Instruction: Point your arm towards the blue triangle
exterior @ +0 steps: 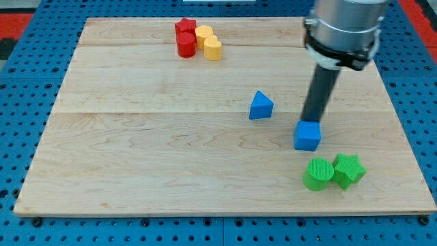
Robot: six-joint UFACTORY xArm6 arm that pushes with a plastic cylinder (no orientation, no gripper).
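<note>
Green blocks [332,172] near board edge [225,212]; my tip [311,121] behind blue cube [308,136].

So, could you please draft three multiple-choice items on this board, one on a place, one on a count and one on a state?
1. Where is my tip relative to the blue cube?
A. Just above it in the view, at its top edge
B. Far off at the view's left
C. Beside the red blocks

2. How many green blocks are on the board?
A. One
B. Two
C. Four

3. How does the blue triangle stand?
A. Pressed against the cube
B. Stacked on a yellow block
C. Alone, apart from every other block

Key: 1 A, the rod ends right at the cube's top edge. 2 B, a green cylinder and a green star sit together at the view's lower right. 3 C, bare wood shows all round the triangle, left of the rod.
</note>
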